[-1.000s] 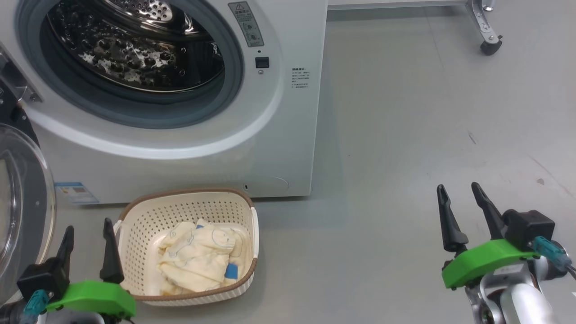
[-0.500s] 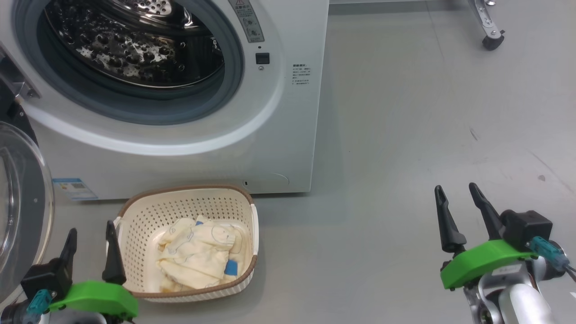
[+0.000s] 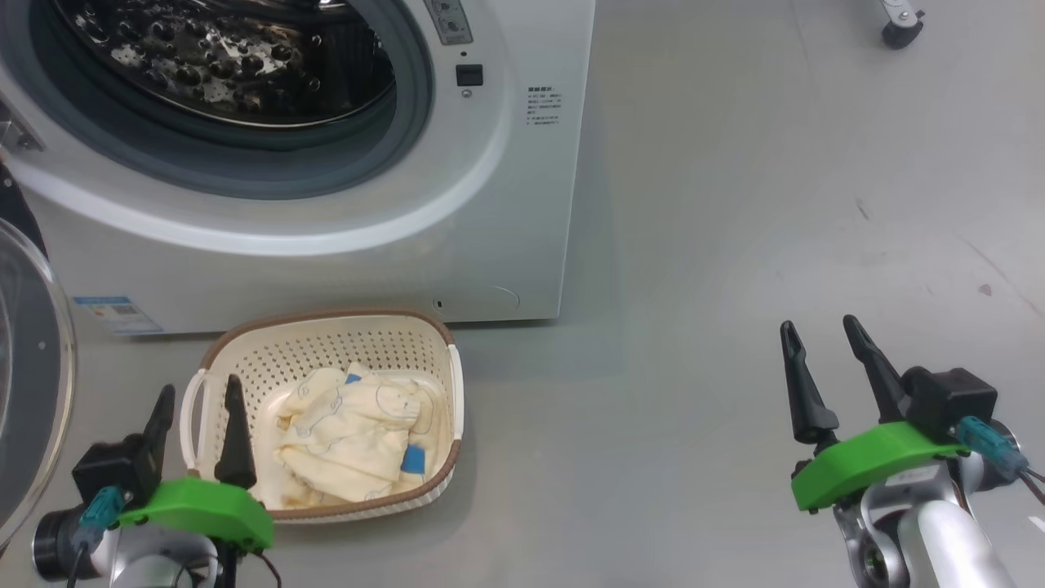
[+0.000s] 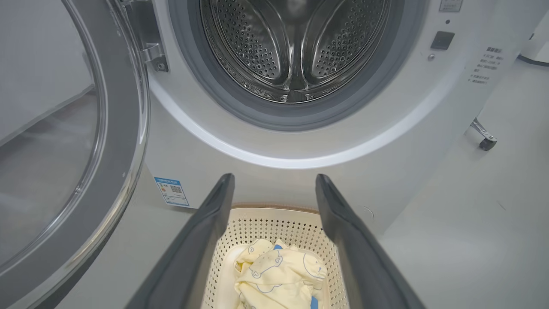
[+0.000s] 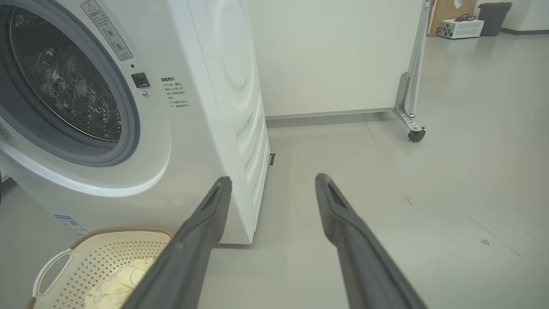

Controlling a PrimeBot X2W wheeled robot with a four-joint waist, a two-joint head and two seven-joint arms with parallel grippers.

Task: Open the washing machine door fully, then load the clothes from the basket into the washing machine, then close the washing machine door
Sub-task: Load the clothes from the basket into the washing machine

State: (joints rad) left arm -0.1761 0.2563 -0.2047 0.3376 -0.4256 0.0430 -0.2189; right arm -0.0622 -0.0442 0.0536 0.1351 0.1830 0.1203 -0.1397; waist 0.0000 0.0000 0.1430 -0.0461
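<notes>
The white washing machine stands with its door swung open to the left, and the steel drum shows inside. On the floor in front sits the cream basket, holding pale yellow clothes with blue patches. My left gripper is open at the basket's left handle, its right finger over the rim. In the left wrist view the left gripper frames the basket and the clothes, with nothing between the fingers. My right gripper hangs open over bare floor, far right of the basket.
A wheeled white partition stands behind the machine, its caster on the grey floor at the back right. A bin and a box stand far off. The open door stands close on the left arm's left side.
The head camera has tilted down, shifting the whole picture upward. My left gripper has moved right, from beside the basket to over its left rim. The right gripper keeps its pose.
</notes>
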